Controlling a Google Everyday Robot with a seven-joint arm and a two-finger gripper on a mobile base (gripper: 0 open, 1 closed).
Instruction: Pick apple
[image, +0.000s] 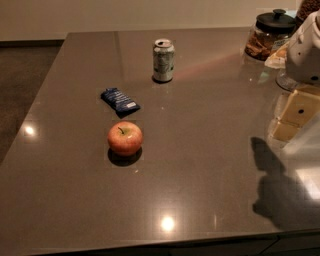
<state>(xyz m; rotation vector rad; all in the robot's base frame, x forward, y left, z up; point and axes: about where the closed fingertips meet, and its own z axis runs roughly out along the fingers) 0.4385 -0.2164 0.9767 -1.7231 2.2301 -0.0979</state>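
Note:
The apple (125, 138) is round and red-orange with yellowish patches and a short dark stem. It stands upright on the dark grey countertop (200, 165), left of the middle. My gripper (295, 116) hangs at the right edge of the view, under the white arm (306, 50), with pale yellow parts showing. It is well to the right of the apple, apart from it, and holds nothing that I can see. Its shadow falls on the counter below it.
A silver soda can (163, 60) stands upright behind the apple. A dark blue snack packet (120, 101) lies just behind the apple. A glass jar with a black lid (269, 35) stands at the far right corner. The counter's front edge runs along the bottom.

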